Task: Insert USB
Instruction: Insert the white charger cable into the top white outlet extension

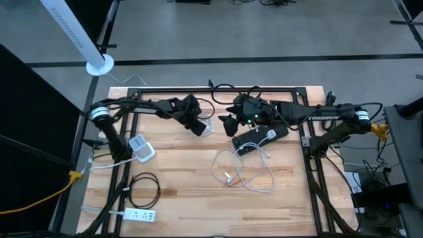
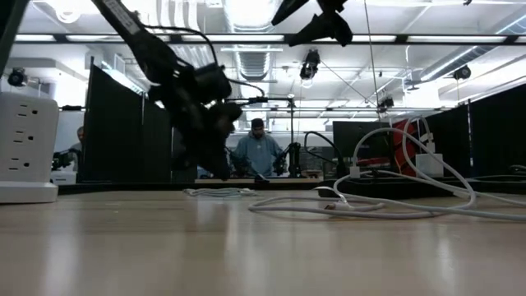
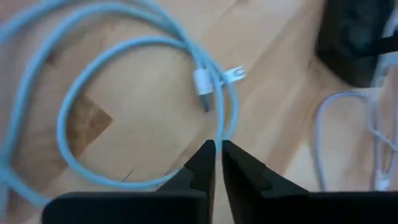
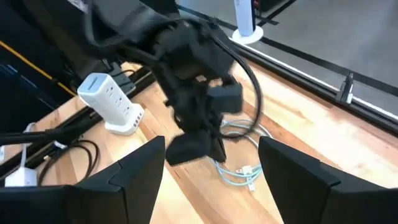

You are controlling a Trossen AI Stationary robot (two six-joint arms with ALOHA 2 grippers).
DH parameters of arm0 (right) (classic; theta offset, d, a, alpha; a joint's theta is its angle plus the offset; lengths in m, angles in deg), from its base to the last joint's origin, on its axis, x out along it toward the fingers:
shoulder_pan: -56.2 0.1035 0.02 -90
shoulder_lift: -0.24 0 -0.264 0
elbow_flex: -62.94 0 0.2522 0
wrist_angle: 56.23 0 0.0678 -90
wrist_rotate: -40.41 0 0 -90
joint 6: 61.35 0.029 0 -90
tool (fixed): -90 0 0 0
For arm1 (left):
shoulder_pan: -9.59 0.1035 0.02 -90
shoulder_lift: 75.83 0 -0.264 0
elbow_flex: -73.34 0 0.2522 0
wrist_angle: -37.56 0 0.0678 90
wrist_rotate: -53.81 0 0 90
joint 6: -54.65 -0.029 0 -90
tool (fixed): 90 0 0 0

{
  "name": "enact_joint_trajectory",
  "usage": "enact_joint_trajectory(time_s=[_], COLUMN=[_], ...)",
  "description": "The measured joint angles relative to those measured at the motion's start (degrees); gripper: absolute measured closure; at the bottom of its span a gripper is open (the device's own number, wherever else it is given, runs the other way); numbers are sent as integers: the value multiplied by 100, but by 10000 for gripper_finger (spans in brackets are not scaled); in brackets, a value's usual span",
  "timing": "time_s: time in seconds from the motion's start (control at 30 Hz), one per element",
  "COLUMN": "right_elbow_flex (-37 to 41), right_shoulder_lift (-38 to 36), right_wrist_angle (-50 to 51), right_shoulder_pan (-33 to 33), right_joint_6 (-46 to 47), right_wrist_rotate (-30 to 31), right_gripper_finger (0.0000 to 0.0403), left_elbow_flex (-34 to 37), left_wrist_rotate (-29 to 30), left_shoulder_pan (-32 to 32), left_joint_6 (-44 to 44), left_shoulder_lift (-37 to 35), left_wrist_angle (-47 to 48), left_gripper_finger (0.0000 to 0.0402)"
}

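Observation:
A small light-blue cable (image 3: 81, 93) lies coiled flat on the wooden table, its USB plug (image 3: 204, 87) inside the loop. My left gripper (image 3: 217, 146) is shut and slants down just above the near part of that loop, beside the coil (image 1: 209, 129) in the high view. My right gripper (image 4: 211, 177) is open and empty, raised above the table (image 1: 228, 124) to the right of the coil and facing the left gripper. A black box-shaped device (image 1: 261, 137) lies flat right of centre. From it a long white cable (image 1: 246, 170) trails loosely toward the near edge.
A white power tower (image 1: 141, 148) stands at the left. A black cord loop (image 1: 145, 188) and a white power strip (image 1: 140, 215) lie at the near left. Bare wood lies at the near right. People sit beyond the table's far edge (image 2: 256, 148).

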State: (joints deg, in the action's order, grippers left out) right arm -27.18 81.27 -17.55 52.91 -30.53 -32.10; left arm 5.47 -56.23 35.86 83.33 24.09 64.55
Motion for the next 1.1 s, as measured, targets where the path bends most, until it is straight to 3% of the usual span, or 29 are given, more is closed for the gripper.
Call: enact_joint_trajectory(time_s=[0.23,0.4,0.63,0.9,1.1], right_elbow_flex=[-28,-28,-28,-26,-26], right_shoulder_lift=[9,9,9,7,7], right_wrist_angle=[201,290,479,631,634], right_shoulder_pan=[1,2,2,2,2], right_joint_6=[-86,-84,-108,-201,-243], right_wrist_rotate=[-199,-422,-580,-597,-597], right_gripper_finger=[130,123,128,119,124], left_elbow_flex=[-674,-979,-1285,-1380,-1372], left_wrist_rotate=[337,589,604,562,567], left_shoulder_pan=[-12,-10,-33,-67,-166], left_joint_6=[-18,65,90,52,-1], left_shoulder_lift=[382,676,1197,1213,1227], left_wrist_angle=[-65,48,426,725,775], left_gripper_finger=[311,295,298,301,347])
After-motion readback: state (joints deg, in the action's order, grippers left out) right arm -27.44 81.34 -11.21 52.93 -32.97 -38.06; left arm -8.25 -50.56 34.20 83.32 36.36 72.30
